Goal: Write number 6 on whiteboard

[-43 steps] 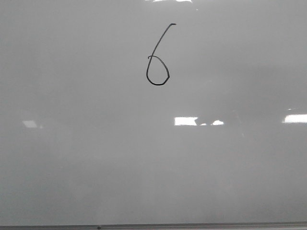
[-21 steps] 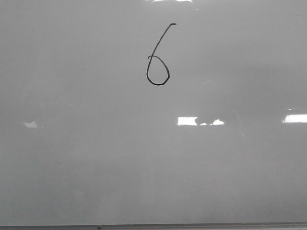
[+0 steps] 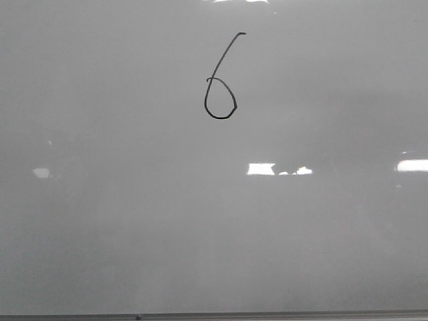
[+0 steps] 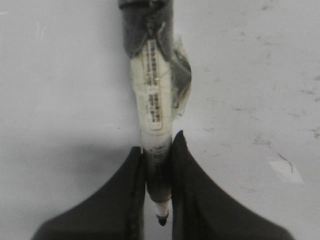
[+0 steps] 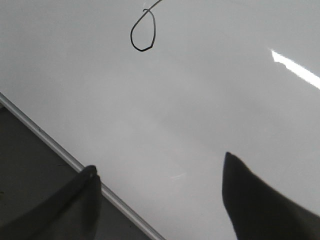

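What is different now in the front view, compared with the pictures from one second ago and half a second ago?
Nothing visibly moved. The number 6 is the same finished black figure at the same place on the whiteboard. Only the small light reflection at the left flickers a little. No arm or pincer enters the front view in any of the three pictures.

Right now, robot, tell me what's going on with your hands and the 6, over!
Left gripper shut on marker. Right gripper open, empty. Number 6 drawn on whiteboard. Nothing covering it.
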Controlling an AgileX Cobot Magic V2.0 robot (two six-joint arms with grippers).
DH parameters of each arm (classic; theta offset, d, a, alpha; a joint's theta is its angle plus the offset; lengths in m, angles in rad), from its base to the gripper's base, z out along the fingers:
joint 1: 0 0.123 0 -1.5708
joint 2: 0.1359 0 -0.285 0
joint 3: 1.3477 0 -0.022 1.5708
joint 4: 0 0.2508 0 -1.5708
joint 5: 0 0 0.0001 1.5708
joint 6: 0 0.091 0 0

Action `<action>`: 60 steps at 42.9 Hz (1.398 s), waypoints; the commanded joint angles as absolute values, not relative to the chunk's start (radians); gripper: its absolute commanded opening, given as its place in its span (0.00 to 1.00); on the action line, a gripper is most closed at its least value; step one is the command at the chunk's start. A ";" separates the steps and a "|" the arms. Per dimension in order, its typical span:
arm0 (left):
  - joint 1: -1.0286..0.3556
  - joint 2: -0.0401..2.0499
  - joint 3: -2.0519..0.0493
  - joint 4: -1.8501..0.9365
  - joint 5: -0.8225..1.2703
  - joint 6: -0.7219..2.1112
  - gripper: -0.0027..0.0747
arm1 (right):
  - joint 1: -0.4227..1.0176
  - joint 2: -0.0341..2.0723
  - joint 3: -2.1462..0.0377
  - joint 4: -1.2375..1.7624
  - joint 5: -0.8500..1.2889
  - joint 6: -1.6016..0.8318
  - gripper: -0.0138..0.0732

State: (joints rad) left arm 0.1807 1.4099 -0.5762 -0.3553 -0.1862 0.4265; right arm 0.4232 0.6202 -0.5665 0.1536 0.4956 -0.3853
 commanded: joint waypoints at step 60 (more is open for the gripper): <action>0.106 0.545 -0.456 -0.256 0.098 0.445 0.19 | 0.327 0.606 -0.576 0.169 0.317 -0.102 0.34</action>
State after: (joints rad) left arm 0.1278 0.6006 -0.4390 -0.2583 0.1157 0.4481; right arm 0.3644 0.6195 -0.5602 0.1614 0.4000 -0.1281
